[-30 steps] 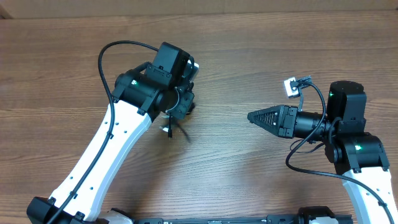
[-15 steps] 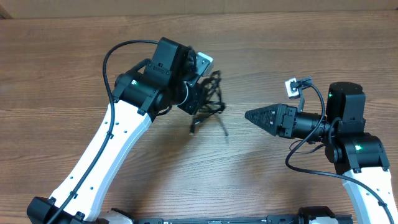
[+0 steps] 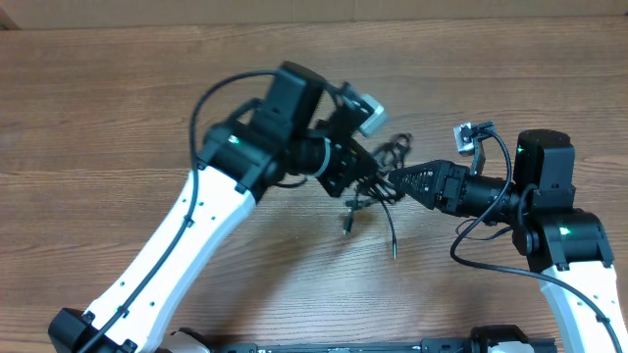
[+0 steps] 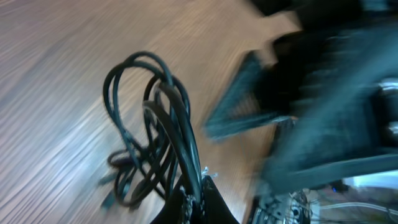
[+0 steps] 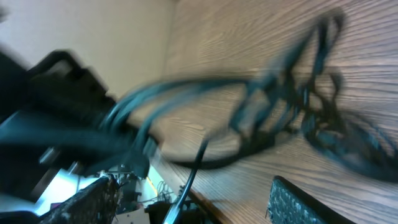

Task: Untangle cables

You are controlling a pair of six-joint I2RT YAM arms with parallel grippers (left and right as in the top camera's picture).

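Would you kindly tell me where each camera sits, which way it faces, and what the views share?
Overhead: fixed above the table, facing straight down; left arm and right arm show, meeting at the cables.
Left wrist: on the left arm, facing along the left fingers, shut on the cables, toward the right arm.
Right wrist: on the right arm, facing past the open right fingers toward the left arm.
Shared: all show the cables.

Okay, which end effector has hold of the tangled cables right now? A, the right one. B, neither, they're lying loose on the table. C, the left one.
C: the left end effector is pinched shut on the cables, which hang from it, while the right end effector stands open beside them.
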